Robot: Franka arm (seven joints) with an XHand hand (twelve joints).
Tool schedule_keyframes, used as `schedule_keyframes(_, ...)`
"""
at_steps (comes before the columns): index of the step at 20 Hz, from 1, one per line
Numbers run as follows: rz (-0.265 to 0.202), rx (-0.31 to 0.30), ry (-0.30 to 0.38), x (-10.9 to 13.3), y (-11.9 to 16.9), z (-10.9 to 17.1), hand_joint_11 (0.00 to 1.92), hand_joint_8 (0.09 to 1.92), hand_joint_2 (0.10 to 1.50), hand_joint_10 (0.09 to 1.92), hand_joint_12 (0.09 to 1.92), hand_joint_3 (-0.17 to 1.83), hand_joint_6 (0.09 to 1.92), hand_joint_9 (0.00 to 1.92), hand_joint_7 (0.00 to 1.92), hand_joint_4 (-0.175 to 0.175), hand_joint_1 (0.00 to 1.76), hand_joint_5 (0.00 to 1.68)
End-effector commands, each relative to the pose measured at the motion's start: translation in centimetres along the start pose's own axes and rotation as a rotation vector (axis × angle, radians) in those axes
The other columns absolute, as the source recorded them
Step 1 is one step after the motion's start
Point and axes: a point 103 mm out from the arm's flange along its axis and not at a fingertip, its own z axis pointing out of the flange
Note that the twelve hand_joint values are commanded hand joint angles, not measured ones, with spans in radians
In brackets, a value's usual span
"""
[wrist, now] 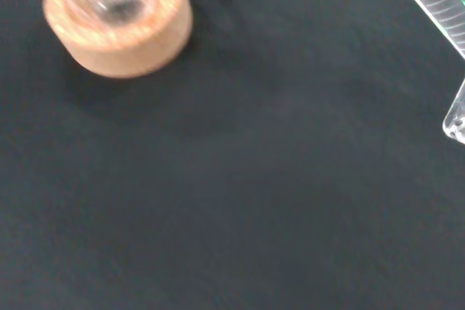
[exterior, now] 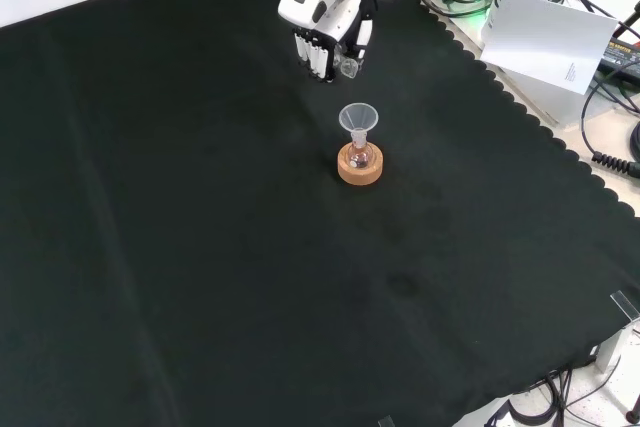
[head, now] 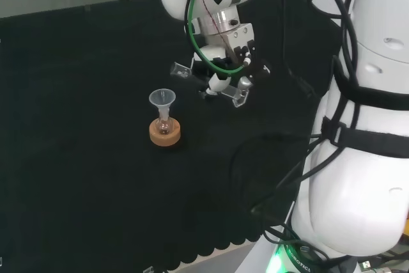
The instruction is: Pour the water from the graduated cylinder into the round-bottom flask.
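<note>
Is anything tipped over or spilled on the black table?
No spill shows on the cloth. The flask stands upright in its cork ring with a funnel in its neck. The one tilted thing is the graduated cylinder, lying nearly sideways in the hand above the cloth, to the funnel's right in the head view.

Even overhead light, blurred wrist view
</note>
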Motion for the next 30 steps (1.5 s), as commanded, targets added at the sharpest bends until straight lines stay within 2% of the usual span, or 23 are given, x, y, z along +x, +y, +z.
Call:
schedule_keyframes(1,0.055,0.098,-0.066,-1.4,-1.4,0.6,1.14,0.99,1.11,0.15,0.84,0.0,1.0,1.36,1.0,-0.175,1.26,0.97)
schedule_keyframes(19,0.059,0.118,-0.141,-0.6,-1.2,0.2,1.15,1.0,1.11,0.14,0.84,0.0,1.0,1.36,1.0,-0.175,1.26,0.97)
schedule_keyframes(30,0.079,0.123,-0.185,1.7,0.5,-0.2,1.14,1.0,1.11,0.13,0.83,0.0,1.01,1.37,1.0,-0.175,1.26,0.97)
